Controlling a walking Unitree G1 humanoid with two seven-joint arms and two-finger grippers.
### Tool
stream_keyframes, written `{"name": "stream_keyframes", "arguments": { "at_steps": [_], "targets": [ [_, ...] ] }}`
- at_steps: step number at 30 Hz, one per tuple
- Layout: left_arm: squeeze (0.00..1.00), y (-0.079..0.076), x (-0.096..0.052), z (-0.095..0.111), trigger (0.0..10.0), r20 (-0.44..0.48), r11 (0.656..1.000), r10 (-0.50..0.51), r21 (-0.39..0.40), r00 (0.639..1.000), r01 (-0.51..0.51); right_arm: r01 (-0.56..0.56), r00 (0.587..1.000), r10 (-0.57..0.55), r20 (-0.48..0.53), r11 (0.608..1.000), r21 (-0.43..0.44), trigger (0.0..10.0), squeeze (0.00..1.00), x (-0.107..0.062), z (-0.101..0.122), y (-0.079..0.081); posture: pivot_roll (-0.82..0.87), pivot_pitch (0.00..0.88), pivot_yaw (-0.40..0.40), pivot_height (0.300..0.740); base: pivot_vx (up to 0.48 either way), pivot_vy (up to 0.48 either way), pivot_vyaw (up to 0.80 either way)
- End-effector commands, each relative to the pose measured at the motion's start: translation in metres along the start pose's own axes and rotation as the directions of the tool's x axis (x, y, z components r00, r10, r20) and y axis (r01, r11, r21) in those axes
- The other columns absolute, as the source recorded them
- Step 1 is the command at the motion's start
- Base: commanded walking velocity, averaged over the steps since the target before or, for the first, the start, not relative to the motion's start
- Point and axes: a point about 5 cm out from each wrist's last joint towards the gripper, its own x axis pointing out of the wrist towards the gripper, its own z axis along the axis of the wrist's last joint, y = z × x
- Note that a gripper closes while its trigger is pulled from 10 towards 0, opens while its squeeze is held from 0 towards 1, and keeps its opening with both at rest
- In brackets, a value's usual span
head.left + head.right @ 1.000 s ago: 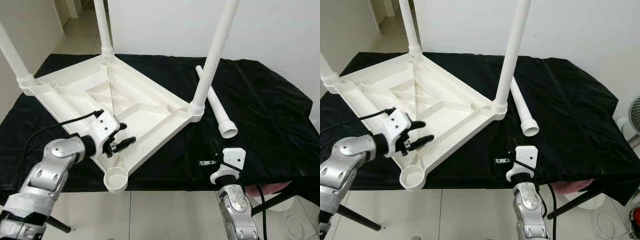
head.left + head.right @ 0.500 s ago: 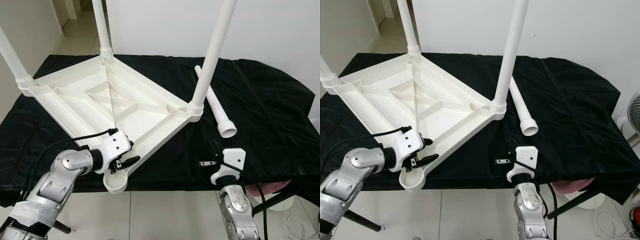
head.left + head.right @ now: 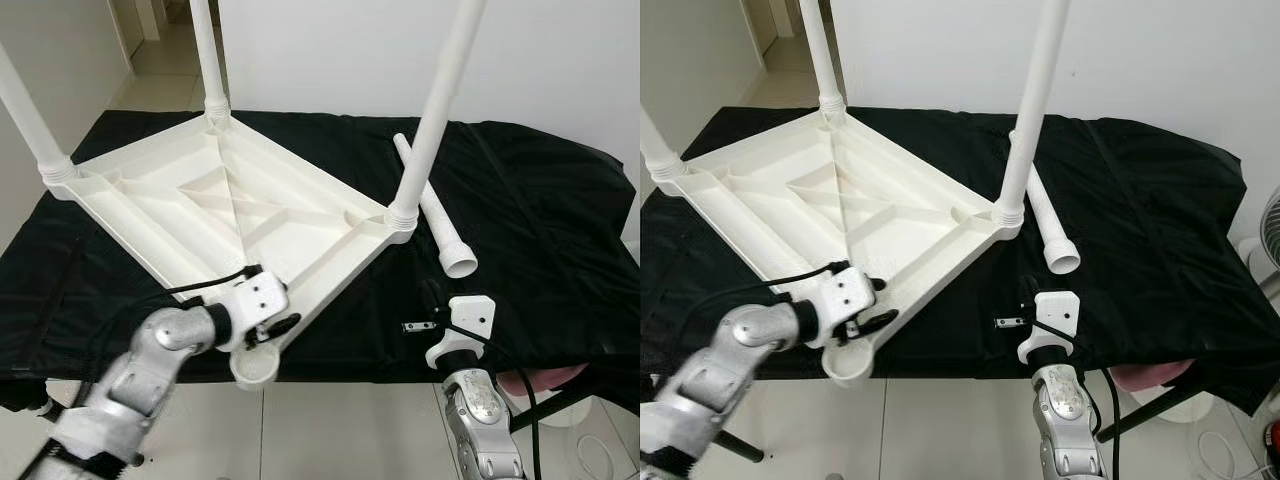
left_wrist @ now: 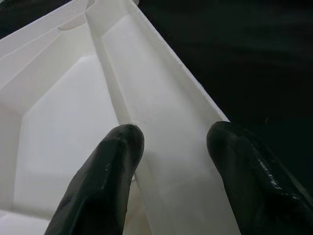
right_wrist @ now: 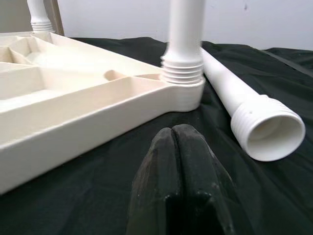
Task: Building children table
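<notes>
A white plastic table top (image 3: 200, 205) lies upside down on a black-covered table (image 3: 540, 230). Three white legs (image 3: 436, 110) stand screwed into its corners. The near corner socket (image 3: 255, 367) has no leg in it and hangs past the front edge. A loose fourth leg (image 3: 432, 205) lies on the cloth to the right. My left gripper (image 3: 274, 325) is open beside that socket, one finger (image 4: 115, 161) on each side of the rim wall (image 4: 161, 127). My right gripper (image 5: 178, 134) is shut on nothing, low at the front edge, pointing toward the loose leg (image 5: 254, 117).
The black cloth hangs over the table's front and right edges. A white wall stands behind and tiled floor (image 3: 340, 430) lies below. Bare cloth to the right of the loose leg gives free room.
My left gripper has moved from the inner ribs down and right to the near rim beside the empty socket, and now straddles that rim. The right arm has stayed put.
</notes>
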Motion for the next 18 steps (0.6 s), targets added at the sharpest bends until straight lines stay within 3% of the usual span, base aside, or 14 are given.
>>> {"name": "stream_keyframes", "arguments": {
  "at_steps": [1,5,11,14,15,18],
  "targets": [
    [0.0,-0.007,0.008,0.003,10.0,0.007,1.0,-0.028,-0.006,1.0,0.028,-0.005,1.0,0.005,-0.008,1.0,0.007,10.0,0.0,0.0,-0.001,0.001,-0.09,0.0,-0.014,0.74,0.0,0.0,0.0],
    [0.0,-0.002,0.022,0.016,10.0,0.069,0.998,0.052,-0.045,0.996,-0.049,-0.004,1.0,0.005,-0.011,1.0,0.01,10.0,0.0,0.0,-0.002,0.002,-0.09,0.0,-0.012,0.74,0.0,0.0,0.0],
    [0.0,0.008,0.02,0.03,10.0,0.156,0.991,0.088,-0.113,0.984,-0.071,-0.007,1.0,0.007,-0.012,1.0,0.011,10.0,0.0,0.0,-0.002,0.003,-0.09,0.0,-0.015,0.74,0.0,0.0,0.0],
    [0.0,0.021,-0.005,0.045,10.0,0.301,0.986,0.039,-0.164,0.953,0.011,-0.012,1.0,0.012,-0.015,1.0,0.01,10.0,0.0,0.001,-0.003,0.003,-0.07,0.0,-0.015,0.74,0.0,0.0,0.0],
    [0.0,0.024,-0.013,0.047,10.0,0.323,0.984,0.019,-0.172,0.946,0.039,-0.014,1.0,0.014,-0.015,1.0,0.01,10.0,0.0,0.001,-0.003,0.003,-0.07,0.0,-0.015,0.74,0.0,0.0,0.0],
    [0.0,0.027,-0.018,0.046,10.0,0.327,0.984,0.002,-0.169,0.945,0.057,-0.016,1.0,0.016,-0.015,1.0,0.01,10.0,0.0,0.002,-0.003,0.004,-0.07,0.0,-0.016,0.74,0.0,0.0,0.0]
  ]
}}
